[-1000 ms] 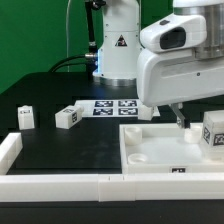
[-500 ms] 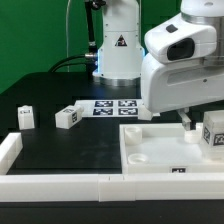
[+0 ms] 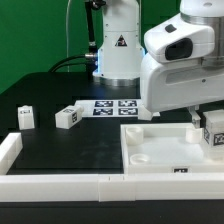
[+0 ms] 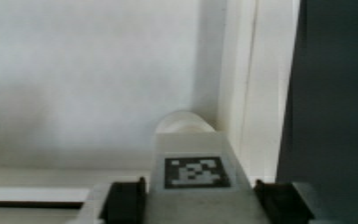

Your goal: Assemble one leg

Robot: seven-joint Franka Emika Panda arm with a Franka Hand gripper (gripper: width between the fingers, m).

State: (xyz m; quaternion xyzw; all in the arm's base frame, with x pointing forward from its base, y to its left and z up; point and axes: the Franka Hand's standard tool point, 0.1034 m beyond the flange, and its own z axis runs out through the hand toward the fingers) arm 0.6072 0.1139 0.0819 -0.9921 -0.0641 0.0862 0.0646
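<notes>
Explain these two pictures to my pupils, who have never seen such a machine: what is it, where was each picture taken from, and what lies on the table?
The big white machine is a robot arm that builds furniture from loose parts. One picture comes from a camera standing off the arm. The other comes from a camera on its wrist, looking past its tool. On the black table lie a loose leg and a second leg, short white posts with square tags. There is also a flat marker board and a large white panel with round sockets. A third leg stands on the panel, between the tool's two fingers. They grip it.
</notes>
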